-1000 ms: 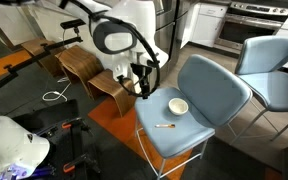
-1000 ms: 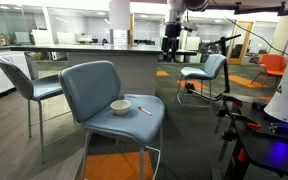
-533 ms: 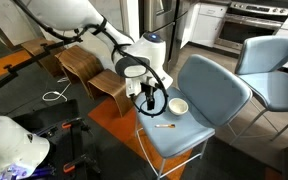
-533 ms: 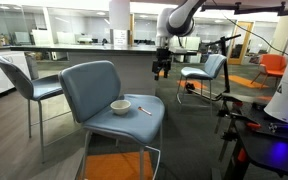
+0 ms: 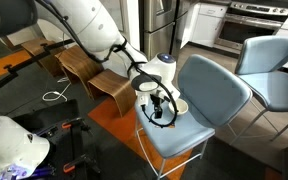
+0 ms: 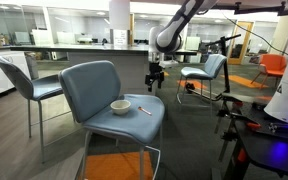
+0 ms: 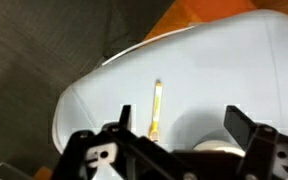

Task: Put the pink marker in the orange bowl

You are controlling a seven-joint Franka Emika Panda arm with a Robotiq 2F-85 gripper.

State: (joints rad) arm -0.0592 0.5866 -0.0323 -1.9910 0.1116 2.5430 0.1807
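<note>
Orange and white marker (image 7: 157, 108) near white bowl (image 6: 120, 106), blue chair (image 6: 89, 85)

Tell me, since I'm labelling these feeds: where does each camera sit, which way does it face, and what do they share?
Exterior view: high beside the arm, looking down onto the blue chair; the arm and gripper show.
Exterior view: low across the room, facing the blue chair's front; the arm enters top right.
Wrist view: looks down past the open gripper's fingers at the orange and white marker and white bowl.
Shared: all show the blue chair.
</note>
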